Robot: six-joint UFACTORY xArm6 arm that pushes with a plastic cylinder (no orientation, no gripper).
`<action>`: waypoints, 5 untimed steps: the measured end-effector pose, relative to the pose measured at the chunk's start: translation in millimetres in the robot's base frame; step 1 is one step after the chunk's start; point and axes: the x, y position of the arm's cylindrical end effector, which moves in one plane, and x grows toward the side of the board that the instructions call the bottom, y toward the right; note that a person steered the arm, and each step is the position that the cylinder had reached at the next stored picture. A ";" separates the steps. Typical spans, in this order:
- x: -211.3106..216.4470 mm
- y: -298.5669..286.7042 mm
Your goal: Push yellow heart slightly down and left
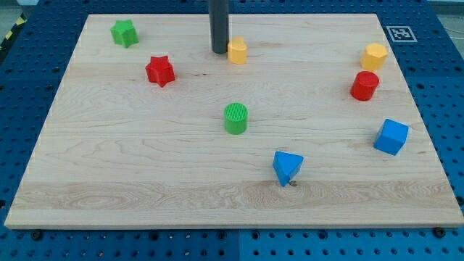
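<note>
A pale wooden board [145,181] lies on a blue pegboard table [449,109], seen from above and in front. A dark upright rod comes down from the view's top edge, and its tip [220,51] rests on the board near the top edge, a bit left of centre. It's a plain rod w/ nothing to open or close, and it holds nothing.

The yellow heart [237,51] — the block to be moved — sits just beside the tip, on its right, touching or nearly so; can't tell which. That placement looks awkward for the job: to send the heart down and left, the tip would prob. need to be on the heart's upper right, not its left.

Other blocks, approx.:
- green star [125,32], top left corner
- red star [160,70], below and right of it
- green cylinder [235,118], mid board — well clear of the heart, but roughly below it
- blue triangle block [287,167], toward the bottom edge
- blue cube [391,136], right edge
- red cylinder [365,85] and a second yellow block [374,56], near the top right corner, close together
</note>
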 end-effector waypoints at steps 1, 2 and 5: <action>8.9 22.6; 12.0 45.1; 15.8 98.0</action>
